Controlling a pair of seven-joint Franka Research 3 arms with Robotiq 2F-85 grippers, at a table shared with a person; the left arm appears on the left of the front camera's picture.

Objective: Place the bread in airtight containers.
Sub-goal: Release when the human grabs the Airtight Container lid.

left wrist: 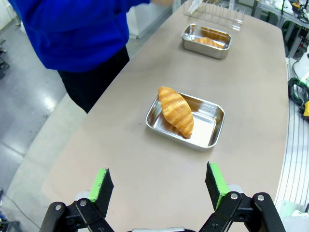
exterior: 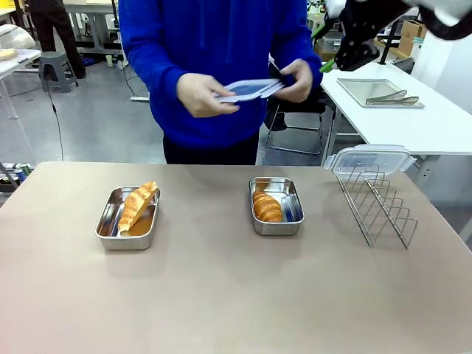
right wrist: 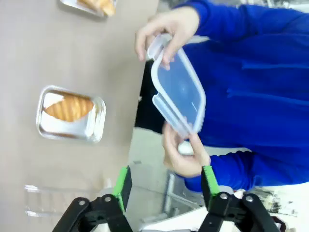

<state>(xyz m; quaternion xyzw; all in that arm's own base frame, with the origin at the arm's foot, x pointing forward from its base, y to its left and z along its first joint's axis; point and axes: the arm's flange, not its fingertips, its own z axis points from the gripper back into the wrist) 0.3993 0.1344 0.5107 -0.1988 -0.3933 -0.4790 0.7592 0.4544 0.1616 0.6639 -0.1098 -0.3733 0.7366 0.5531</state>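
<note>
Two steel airtight containers stand open on the table. The left container [exterior: 125,242] holds a croissant [exterior: 138,205] lying slantwise, one end propped on the rim. The right container [exterior: 276,227] holds another croissant [exterior: 267,207] flat inside. My left gripper [left wrist: 158,186] hovers open, above and short of the nearer container [left wrist: 210,123] and its croissant [left wrist: 176,111]. My right gripper [right wrist: 165,186] is raised at the far right [exterior: 324,51], open and empty. It faces a clear lid [right wrist: 178,89] that the person's hands hold over the far edge.
A wire rack [exterior: 376,203] stands at the table's right side with a second clear lid [exterior: 371,158] resting on top of it. The person in blue stands at the far edge, mid-table. A side table behind carries a flat tray [exterior: 376,92] with tongs.
</note>
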